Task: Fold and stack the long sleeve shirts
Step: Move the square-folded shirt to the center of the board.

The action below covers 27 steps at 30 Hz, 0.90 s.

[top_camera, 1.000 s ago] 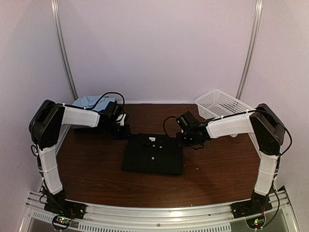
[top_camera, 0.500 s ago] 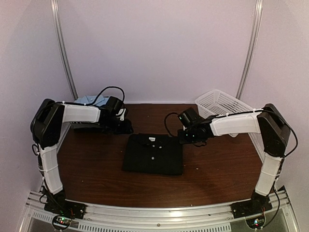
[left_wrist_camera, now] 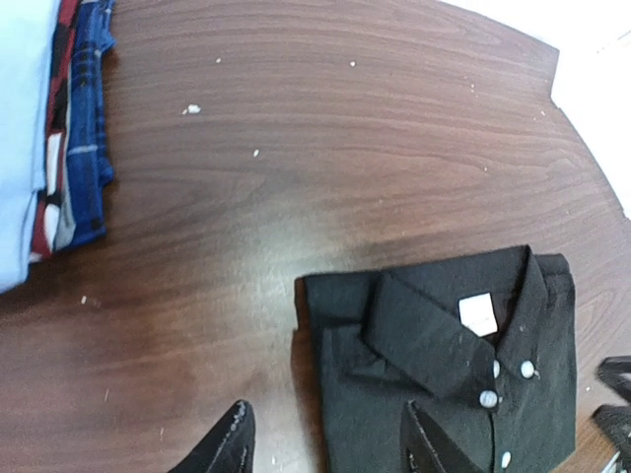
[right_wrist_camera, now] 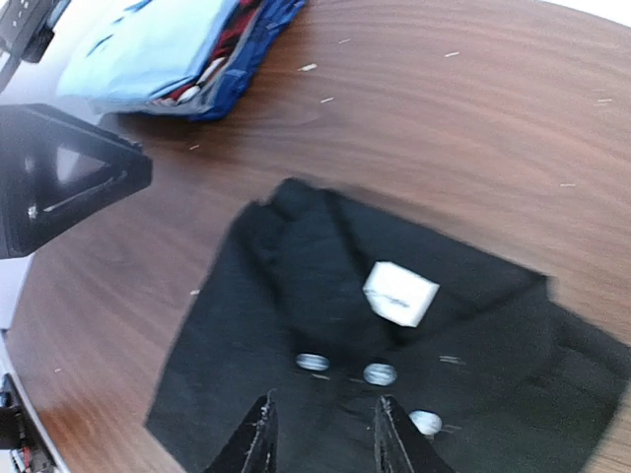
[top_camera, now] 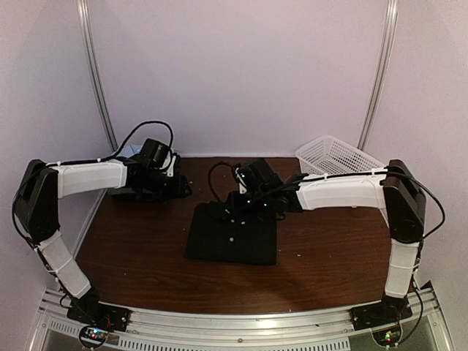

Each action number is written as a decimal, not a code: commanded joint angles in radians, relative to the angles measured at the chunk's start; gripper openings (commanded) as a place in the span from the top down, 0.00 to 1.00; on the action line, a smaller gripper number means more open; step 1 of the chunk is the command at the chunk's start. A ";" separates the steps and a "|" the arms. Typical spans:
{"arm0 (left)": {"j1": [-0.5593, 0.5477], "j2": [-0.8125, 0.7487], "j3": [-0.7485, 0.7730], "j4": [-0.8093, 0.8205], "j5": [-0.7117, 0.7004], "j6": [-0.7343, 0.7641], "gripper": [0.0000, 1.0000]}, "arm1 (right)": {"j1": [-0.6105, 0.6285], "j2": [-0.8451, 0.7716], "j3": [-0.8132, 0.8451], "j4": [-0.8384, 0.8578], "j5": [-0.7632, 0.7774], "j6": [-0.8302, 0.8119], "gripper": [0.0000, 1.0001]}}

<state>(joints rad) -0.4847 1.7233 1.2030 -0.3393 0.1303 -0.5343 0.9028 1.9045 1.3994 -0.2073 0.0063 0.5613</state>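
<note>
A black long sleeve shirt (top_camera: 231,234) lies folded on the table, collar at the far end, with white buttons and a white label (right_wrist_camera: 399,294). My right gripper (top_camera: 238,208) hovers over its collar, open, its fingertips (right_wrist_camera: 256,443) just above the button placket. My left gripper (top_camera: 180,190) is open and empty, above bare table at the shirt's far left corner (left_wrist_camera: 335,296). A stack of folded shirts (left_wrist_camera: 59,118), a light blue one on top of blue and red plaid ones, lies at the back left. It also shows in the right wrist view (right_wrist_camera: 187,49).
A white mesh basket (top_camera: 336,157) stands at the back right corner. The table is dark brown wood (top_camera: 329,248) with small white specks. In the top view my left arm hides most of the shirt stack.
My right gripper has swung left from the shirt's right edge to above its collar. My left gripper has drawn back left, toward the shirt stack. The black shirt has not moved.
</note>
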 commanded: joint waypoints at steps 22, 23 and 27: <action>0.040 -0.200 -0.253 0.072 0.019 -0.097 0.50 | -0.070 0.148 -0.246 0.352 -0.289 0.173 0.67; 0.040 -0.200 -0.256 0.073 0.018 -0.098 0.49 | -0.081 0.130 -0.269 0.353 -0.286 0.171 0.67; 0.040 -0.194 -0.262 0.087 0.018 -0.113 0.50 | -0.130 0.063 -0.363 0.360 -0.278 0.155 0.67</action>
<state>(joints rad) -0.4515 1.5360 0.9581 -0.3061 0.1387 -0.6273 0.8253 2.0258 1.1236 0.1936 -0.3031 0.7292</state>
